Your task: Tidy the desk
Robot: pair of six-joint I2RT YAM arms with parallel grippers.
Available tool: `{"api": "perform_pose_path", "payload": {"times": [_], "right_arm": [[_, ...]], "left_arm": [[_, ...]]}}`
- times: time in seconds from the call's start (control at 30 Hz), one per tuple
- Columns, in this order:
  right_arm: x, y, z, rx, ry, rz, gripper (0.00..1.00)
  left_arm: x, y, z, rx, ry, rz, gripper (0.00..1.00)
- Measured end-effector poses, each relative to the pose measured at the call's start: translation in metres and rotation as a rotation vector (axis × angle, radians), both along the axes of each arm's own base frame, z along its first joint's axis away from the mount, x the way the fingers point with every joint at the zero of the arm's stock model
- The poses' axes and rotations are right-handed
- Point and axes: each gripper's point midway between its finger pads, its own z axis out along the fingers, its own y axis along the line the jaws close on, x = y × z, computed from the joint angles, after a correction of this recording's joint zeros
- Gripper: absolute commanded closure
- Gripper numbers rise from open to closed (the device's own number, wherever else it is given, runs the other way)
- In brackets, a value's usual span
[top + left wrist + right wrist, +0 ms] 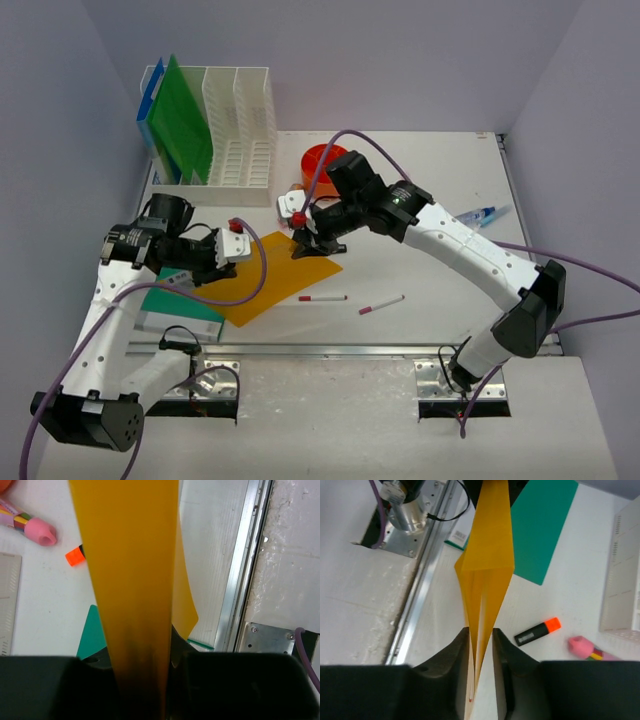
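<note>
- The white tabletop (430, 300) is lying directly ahead of both arm bases. A metal rail is running along its near edge, pale lavender walls are enclosing it, and stationery is lying scattered over it.
- The left end effector (232, 245) is clamping one end of an amber plastic folder (270, 285). Its wrist view is showing the sheet running straight out from between the jaws.
- The right end effector (300, 225) is pinching the opposite corner. Its fingers (457, 655) are pressing on both outer faces, with the two leaves parting slightly between them.
- The folder is spanning the gap between the two end effectors, over the near left of the tabletop, just beside a teal folder (180, 300).
- Judged handling: the folder is looking thin, light, glossy and floppy. It is likely to be sagging or twisting under a single hold, and slipping from a loose pinch. Gripping near the folded spine, or at two opposed corners, is appearing soundest.
- A white slotted file rack (240, 130) is standing at the far left and is looking like a probable destination.
</note>
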Motion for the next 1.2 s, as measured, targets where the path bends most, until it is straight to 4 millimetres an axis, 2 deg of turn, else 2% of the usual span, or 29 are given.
{"api": "perform_pose_path", "payload": {"times": [0.07, 0.1, 0.23, 0.37, 0.5, 0.6, 0.7, 0.77, 0.97, 1.07, 1.2], "right_arm": [[0.000, 0.001, 0.001, -0.002, 0.014, -0.020, 0.04], [0.001, 0.001, 0.001, -0.003, 0.023, -0.036, 0.01], [0.006, 0.003, 0.012, 0.020, 0.051, -0.115, 0.01], [0.017, -0.004, 0.034, 0.078, 0.106, -0.218, 0.01], [0.057, -0.030, 0.066, 0.180, 0.198, -0.406, 0.01], [0.095, -0.060, 0.087, 0.276, 0.290, -0.567, 0.01], [0.126, -0.093, 0.102, 0.359, 0.356, -0.699, 0.01], [0.135, -0.108, 0.107, 0.395, 0.376, -0.749, 0.01], [0.119, -0.114, 0.102, 0.410, 0.434, -0.748, 0.01], [0.120, -0.119, 0.093, 0.402, 0.455, -0.762, 0.01], [0.122, -0.125, 0.076, 0.376, 0.489, -0.788, 0.01]], "left_arm": [[-0.003, 0.000, 0.003, -0.003, -0.007, 0.009, 1.00], [-0.005, 0.000, 0.004, -0.006, -0.007, 0.020, 1.00], [-0.011, 0.000, 0.021, -0.032, -0.050, 0.073, 1.00], [-0.007, -0.002, 0.064, -0.124, -0.183, 0.187, 1.00], [0.001, -0.002, 0.113, -0.239, -0.330, 0.305, 1.00], [0.012, 0.004, 0.152, -0.336, -0.434, 0.427, 1.00], [0.040, 0.018, 0.189, -0.423, -0.539, 0.590, 1.00], [0.062, 0.030, 0.211, -0.478, -0.604, 0.695, 1.00], [0.133, 0.061, 0.261, -0.622, -0.781, 0.933, 1.00], [0.171, 0.074, 0.271, -0.679, -0.835, 1.031, 1.00], [0.226, 0.086, 0.256, -0.697, -0.848, 1.130, 1.00]]}}
